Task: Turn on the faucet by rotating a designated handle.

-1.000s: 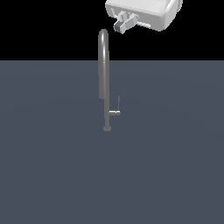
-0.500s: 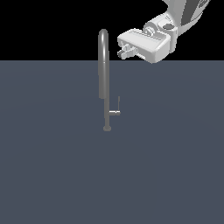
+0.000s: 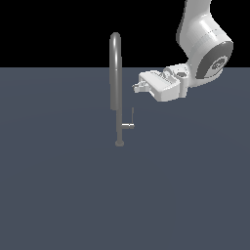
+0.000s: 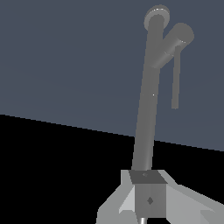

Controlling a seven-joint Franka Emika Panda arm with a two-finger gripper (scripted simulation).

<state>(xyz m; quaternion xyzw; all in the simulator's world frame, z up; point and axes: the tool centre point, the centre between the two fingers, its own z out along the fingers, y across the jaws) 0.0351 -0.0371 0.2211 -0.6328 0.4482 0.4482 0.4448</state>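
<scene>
The faucet (image 3: 115,83) is a tall slim grey pipe with an arched top, standing on a small round base on the dark grey floor. Its handle (image 3: 132,117) is a thin upright lever on a short stub low on the stem, on the exterior view's right. My gripper (image 3: 136,88) hangs level just right of the stem and above the lever's tip, pointing at the faucet and touching nothing. Its fingers look shut and hold nothing. In the wrist view the gripper (image 4: 148,202) lines up with the faucet (image 4: 146,113), and the handle (image 4: 175,83) is beside the stem.
A flat dark grey floor (image 3: 58,195) stretches all around the faucet. The white arm (image 3: 205,53) comes in from the upper part of the exterior view's right.
The gripper has come down from high on the exterior view's right to stem height beside the faucet, just above the handle. The faucet and handle have not moved.
</scene>
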